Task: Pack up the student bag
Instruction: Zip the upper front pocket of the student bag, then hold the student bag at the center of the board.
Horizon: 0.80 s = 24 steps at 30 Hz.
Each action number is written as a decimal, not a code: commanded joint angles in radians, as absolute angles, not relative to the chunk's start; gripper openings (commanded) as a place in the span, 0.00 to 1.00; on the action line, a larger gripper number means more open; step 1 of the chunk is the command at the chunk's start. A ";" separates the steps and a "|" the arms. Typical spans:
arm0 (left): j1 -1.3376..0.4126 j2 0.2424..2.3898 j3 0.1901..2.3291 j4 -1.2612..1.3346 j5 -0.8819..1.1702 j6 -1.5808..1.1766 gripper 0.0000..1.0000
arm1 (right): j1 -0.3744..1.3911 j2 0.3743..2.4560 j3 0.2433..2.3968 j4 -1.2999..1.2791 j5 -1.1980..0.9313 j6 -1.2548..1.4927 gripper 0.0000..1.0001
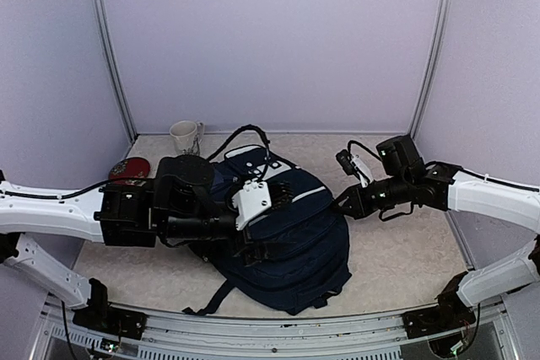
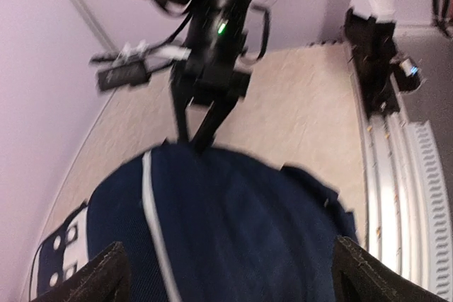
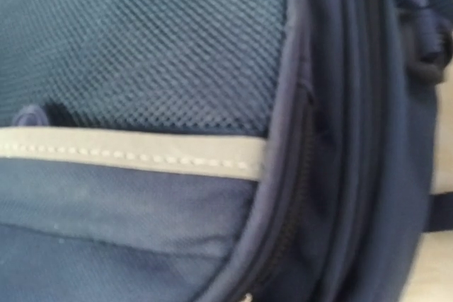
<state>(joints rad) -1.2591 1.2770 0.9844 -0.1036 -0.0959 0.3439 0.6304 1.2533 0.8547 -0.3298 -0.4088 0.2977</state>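
The student bag, dark navy with a white stripe, lies flat in the middle of the table. My left gripper hovers over its top; in the left wrist view its fingertips stand wide apart at the bottom corners, with only bag fabric beneath them. My right gripper rests against the bag's right edge, and from the left wrist its dark fingers meet at the fabric. The right wrist view is filled by the bag, its stripe and a zipper; no fingers show there.
A white mug stands at the back left by the wall. A red object lies behind my left arm. A black cable loops off my left gripper. A metal rail runs along the table's near edge.
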 commanded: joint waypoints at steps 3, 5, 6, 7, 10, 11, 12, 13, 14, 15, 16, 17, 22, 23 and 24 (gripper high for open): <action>-1.283 1.510 1.122 -0.006 -0.019 0.280 0.48 | 0.704 1.187 0.831 -0.152 -0.399 0.437 0.00; -1.245 1.591 1.199 -0.083 -0.039 0.235 0.36 | 0.710 1.167 0.822 -0.137 -0.410 0.452 0.00; -1.244 1.619 1.221 -0.109 -0.064 0.235 0.42 | 0.715 1.158 0.818 -0.134 -0.412 0.468 0.00; -1.249 1.637 1.230 -0.118 -0.109 0.250 0.52 | 0.719 1.144 0.813 -0.129 -0.413 0.487 0.00; -1.264 1.662 1.220 -0.091 -0.296 0.296 0.63 | 0.730 1.119 0.812 -0.124 -0.409 0.501 0.00; -1.265 1.668 1.221 -0.076 -0.349 0.308 0.63 | 0.734 1.116 0.817 -0.126 -0.407 0.502 0.00; -1.268 1.670 1.222 -0.059 -0.396 0.327 0.63 | 0.737 1.115 0.821 -0.128 -0.407 0.500 0.00; -1.270 1.674 1.222 -0.041 -0.430 0.350 0.63 | 0.739 1.117 0.824 -0.129 -0.407 0.499 0.00; -1.270 1.676 1.226 -0.025 -0.460 0.368 0.62 | 0.742 1.119 0.827 -0.129 -0.408 0.499 0.00; -1.268 1.681 1.233 -0.021 -0.465 0.381 0.61 | 0.744 1.122 0.829 -0.128 -0.409 0.499 0.00; -1.264 1.691 1.241 -0.024 -0.467 0.392 0.60 | 0.744 1.123 0.832 -0.128 -0.411 0.499 0.00; -1.263 1.703 1.253 -0.031 -0.472 0.401 0.59 | 0.745 1.123 0.836 -0.130 -0.410 0.496 0.00; -1.252 1.765 1.282 -0.059 -0.483 0.411 0.36 | 0.745 1.121 0.848 -0.159 -0.403 0.478 0.00; -1.250 1.771 1.285 -0.065 -0.473 0.414 0.18 | 0.745 1.120 0.855 -0.176 -0.394 0.468 0.00; -1.250 1.772 1.288 -0.075 -0.464 0.414 0.02 | 0.745 1.120 0.866 -0.202 -0.379 0.465 0.00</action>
<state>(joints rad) -1.2701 1.7340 1.2636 -0.0494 -0.4149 0.3759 0.7246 1.1545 0.8093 -0.2123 -0.3519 0.4870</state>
